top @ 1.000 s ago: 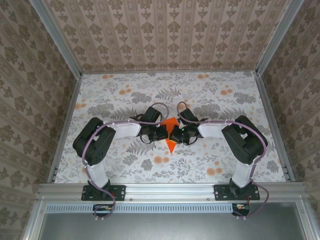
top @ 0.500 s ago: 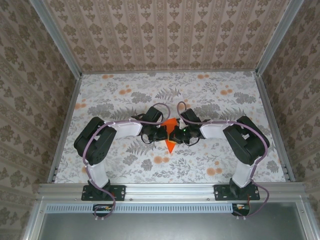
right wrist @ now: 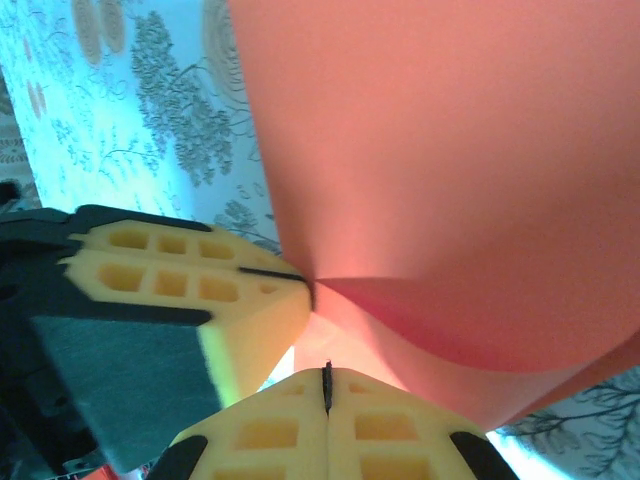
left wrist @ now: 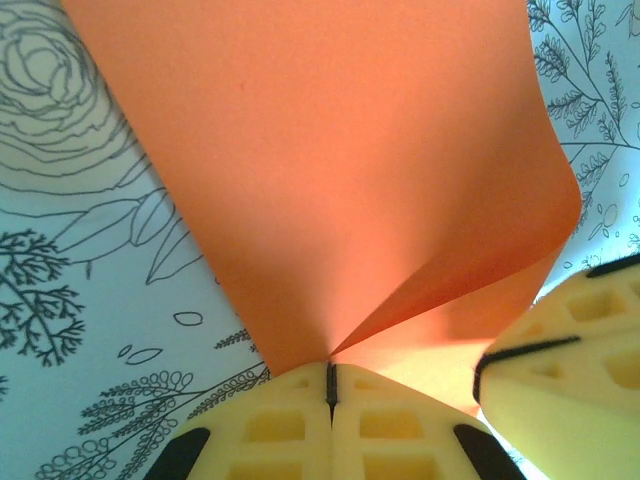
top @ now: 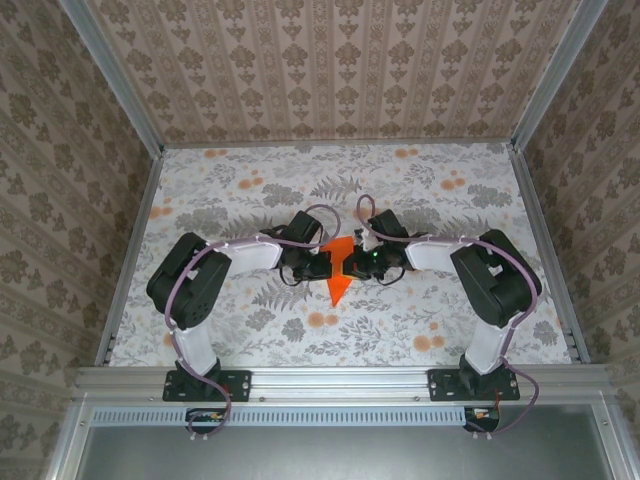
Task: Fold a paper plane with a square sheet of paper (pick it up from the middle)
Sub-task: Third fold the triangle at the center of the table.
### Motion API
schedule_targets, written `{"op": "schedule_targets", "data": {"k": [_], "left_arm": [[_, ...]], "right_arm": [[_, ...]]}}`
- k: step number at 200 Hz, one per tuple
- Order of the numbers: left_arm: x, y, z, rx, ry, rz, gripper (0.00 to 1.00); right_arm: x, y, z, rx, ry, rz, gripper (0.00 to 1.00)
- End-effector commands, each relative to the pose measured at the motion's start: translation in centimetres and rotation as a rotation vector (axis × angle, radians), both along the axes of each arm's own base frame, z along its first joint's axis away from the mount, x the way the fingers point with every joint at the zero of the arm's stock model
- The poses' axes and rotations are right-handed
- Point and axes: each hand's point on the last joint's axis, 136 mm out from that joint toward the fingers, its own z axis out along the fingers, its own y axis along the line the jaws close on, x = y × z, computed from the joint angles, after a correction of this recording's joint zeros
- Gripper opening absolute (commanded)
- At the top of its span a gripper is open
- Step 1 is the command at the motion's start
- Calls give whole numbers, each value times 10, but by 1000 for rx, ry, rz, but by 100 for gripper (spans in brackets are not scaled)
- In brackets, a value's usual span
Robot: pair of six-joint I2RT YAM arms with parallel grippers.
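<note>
The bright orange square sheet of paper [top: 338, 272] is lifted off the table's middle, bent into a fold, its lower point hanging toward me. My left gripper [top: 326, 264] is shut on its left side; in the left wrist view the yellow fingertips [left wrist: 330, 372] pinch the paper [left wrist: 340, 170] where two flaps meet. My right gripper [top: 354, 264] is shut on the sheet from the right, almost touching the left one. In the right wrist view its tips [right wrist: 326, 378] close on the paper's [right wrist: 450, 150] pale lower flap, with the left gripper's fingers [right wrist: 200, 290] right beside them.
The floral tablecloth [top: 240, 200] covers the table, with pale orange flower blotches [top: 322, 320] near the front. Patterned walls and metal rails [top: 130, 240] close in the left, right and back. Both arms' elbows [top: 190, 280] stick out to the sides.
My right gripper has risen slightly. The paper between them has spread out and its lower point has shifted slightly left.
</note>
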Motion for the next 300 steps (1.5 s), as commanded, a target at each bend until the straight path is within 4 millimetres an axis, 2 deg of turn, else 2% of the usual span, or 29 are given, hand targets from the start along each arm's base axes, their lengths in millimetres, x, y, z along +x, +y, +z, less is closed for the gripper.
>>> {"op": "schedule_targets", "data": {"k": [1, 41, 83, 107, 139, 160, 179, 193, 212, 245, 300], "left_arm": [[-6, 16, -18, 81, 38, -11, 0], [-5, 19, -19, 89, 40, -8, 0], [0, 22, -17, 90, 32, -1, 0], [8, 19, -7, 74, 8, 1, 0], [18, 11, 23, 4, -44, 33, 0], [18, 8, 41, -44, -68, 87, 10], [10, 12, 48, -28, -67, 130, 22], [1, 11, 49, -39, -57, 149, 24], [-11, -3, 53, -89, -42, 146, 23], [-25, -24, 50, -156, 2, 143, 14], [-35, -30, 22, -133, 89, 147, 5]], "right_arm": [[-4, 1, -10, 0, 27, 30, 1], [0, -9, -23, -45, 41, -4, 1], [-4, -20, -40, -94, 93, -57, 1], [-8, -24, -44, -103, 129, -120, 0], [-13, -28, -44, -124, 160, -236, 0], [-14, -30, -42, -144, 168, -298, 0], [-14, -33, -44, -152, 174, -335, 0], [-14, -34, -48, -158, 184, -343, 0], [-16, -33, -52, -157, 201, -347, 0], [-18, -34, -55, -157, 213, -355, 0], [-19, -34, -57, -162, 223, -354, 0]]}}
